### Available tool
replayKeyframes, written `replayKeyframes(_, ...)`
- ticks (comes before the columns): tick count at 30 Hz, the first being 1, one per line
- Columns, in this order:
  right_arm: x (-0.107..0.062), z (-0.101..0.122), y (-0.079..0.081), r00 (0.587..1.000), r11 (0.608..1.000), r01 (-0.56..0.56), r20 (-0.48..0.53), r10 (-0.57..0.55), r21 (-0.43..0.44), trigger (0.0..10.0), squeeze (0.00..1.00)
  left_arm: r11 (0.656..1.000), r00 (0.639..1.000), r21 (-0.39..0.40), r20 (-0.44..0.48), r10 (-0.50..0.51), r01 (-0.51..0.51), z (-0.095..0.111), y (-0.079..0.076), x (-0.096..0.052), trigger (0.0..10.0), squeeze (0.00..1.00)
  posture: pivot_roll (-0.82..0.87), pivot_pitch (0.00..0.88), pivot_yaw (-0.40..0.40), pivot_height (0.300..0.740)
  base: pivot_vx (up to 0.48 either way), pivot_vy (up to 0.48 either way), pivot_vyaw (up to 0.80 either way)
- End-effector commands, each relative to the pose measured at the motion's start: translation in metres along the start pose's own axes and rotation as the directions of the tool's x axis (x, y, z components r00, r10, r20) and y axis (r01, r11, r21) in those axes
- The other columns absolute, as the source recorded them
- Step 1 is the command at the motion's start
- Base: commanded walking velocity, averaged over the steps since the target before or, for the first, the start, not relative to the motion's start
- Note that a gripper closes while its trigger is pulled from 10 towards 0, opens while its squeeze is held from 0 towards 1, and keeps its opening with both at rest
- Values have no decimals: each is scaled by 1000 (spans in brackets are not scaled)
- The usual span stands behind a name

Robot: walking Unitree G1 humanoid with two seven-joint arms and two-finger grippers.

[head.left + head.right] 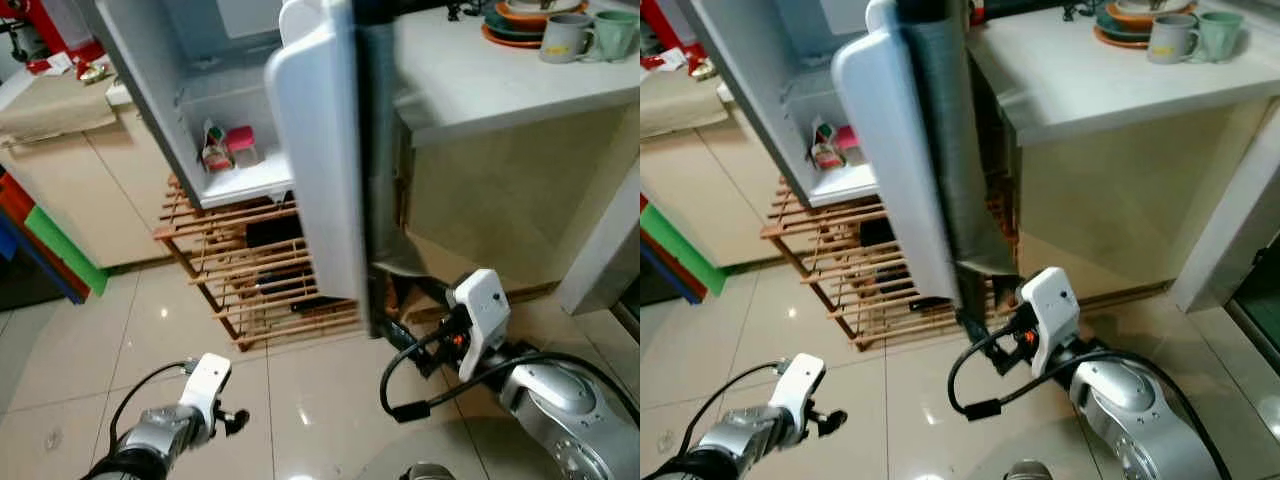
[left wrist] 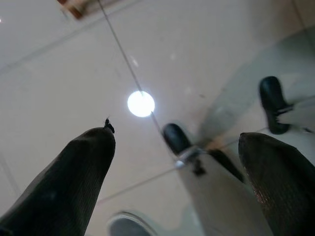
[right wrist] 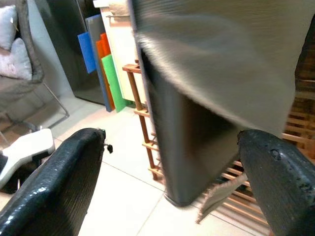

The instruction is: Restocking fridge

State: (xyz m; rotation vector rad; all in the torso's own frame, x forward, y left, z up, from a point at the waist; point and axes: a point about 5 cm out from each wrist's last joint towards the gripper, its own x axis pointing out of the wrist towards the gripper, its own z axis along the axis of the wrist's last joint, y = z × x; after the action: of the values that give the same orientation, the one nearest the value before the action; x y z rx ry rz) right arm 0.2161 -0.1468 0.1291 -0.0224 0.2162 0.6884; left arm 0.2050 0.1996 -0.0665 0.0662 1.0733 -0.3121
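Two grippers: both spread wide and holding nothing, judged from the wrist views.
Right gripper point(image 3: 172, 162): raised at about five o'clock in the head views, fingers parted, aimed at the lower edge of the tall white fridge door with dark gasket point(image 1: 318, 140).
Left gripper point(image 2: 177, 162): low at seven o'clock, fingers released, pointing at the glossy beige tiled floor point(image 2: 59, 69); idle.
Fridge: open white fridge cabinet point(image 1: 150, 90) at eleven o'clock, door swung out and standing edge-on at twelve o'clock.
Fridge contents: small printed carton point(image 1: 213, 148) and red-lidded tub point(image 1: 241, 143) just beside each other on the lowest white shelf point(image 1: 250, 180); shelves above hidden.
Under the fridge: slatted wooden rack point(image 1: 250, 275) at ten o'clock, a dark item inside, too blurred to name.
Counter: pale stone worktop point(image 1: 500, 80) at two o'clock, bearing stacked orange and green plates point(image 1: 520, 25), grey mug point(image 1: 566, 38) and pale green mug point(image 1: 614, 33).
Stock to load: none in either gripper and none within reach on the floor.
Step in hand: probably tending the door, already pushing it shut; restocking itself seemingly early or between items.
Next move calls for: continuing to push the door until it is shut, without snagging the looping black cable point(image 1: 400, 380).
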Motion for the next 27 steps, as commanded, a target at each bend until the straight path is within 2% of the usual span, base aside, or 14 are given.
replayKeyframes(1,2,5,-13,997,997,72,20,-73,10,10000,0,999,1000,-31,-4,27,-27,-4,3,0,10000,0,-96,0,168,740,0,0,0)
replayKeyframes(4,2,6,-24,991,990,137,-4,-137,19,10000,0,995,999,-102,18,26,-24,-6,-1,2,10000,0,-94,0,159,740,0,0,0)
replayKeyframes(6,2,4,-41,968,968,251,-17,-251,1,10000,0,990,997,-141,76,18,-7,2,-4,3,10000,0,-83,0,142,740,0,0,0)
replayKeyframes(8,5,2,-58,919,919,395,-13,-395,1,10000,0,998,992,-61,121,25,-18,12,-6,4,10000,0,-77,0,132,740,0,0,0)
replayKeyframes(9,5,2,-58,919,919,395,-13,-395,1,10000,0,998,992,-61,121,25,-18,12,-6,4,10000,0,-77,0,132,740,0,0,0)
replayKeyframes(10,8,3,-70,864,864,503,5,-503,-4,10000,0,999,981,-21,186,48,-44,27,-5,3,10000,0,-69,0,121,740,0,0,0)
replayKeyframes(11,8,3,-70,864,864,503,5,-503,-4,10000,0,999,981,-21,186,48,-44,27,-5,3,10000,0,-69,0,121,740,0,0,0)
replayKeyframes(13,13,3,-76,831,831,557,11,-557,15,10000,0,1000,967,-17,254,24,-21,42,-8,3,10000,0,-56,0,103,740,0,0,0)
replayKeyframes(16,18,1,-73,838,838,546,1,-546,28,10000,0,1000,963,30,270,-4,-4,43,-14,4,10000,0,-53,0,98,740,0,0,0)
replayKeyframes(18,25,0,-70,848,848,531,3,-531,8,10000,0,987,962,163,272,-31,-14,46,-19,5,10000,0,-46,0,87,740,0,0,0)
replayKeyframes(19,26,-1,-69,851,851,525,3,-525,6,10000,0,981,963,195,268,-38,-16,46,-20,5,10000,0,-46,0,87,740,0,0,0)
replayKeyframes(23,32,0,-69,851,851,525,9,-525,17,10000,0,972,961,235,274,-41,-25,49,-21,5,10000,0,-45,0,78,740,0,0,0)
replayKeyframes(26,35,2,-70,841,841,540,31,-540,28,10000,0,965,899,259,430,-84,-34,86,-20,-5,10000,0,-45,0,68,740,0,0,0)
replayKeyframes(27,36,3,-70,840,842,539,43,-540,34,10000,0,966,846,258,521,-115,-27,107,-24,-12,10000,0,-45,0,68,740,0,0,0)
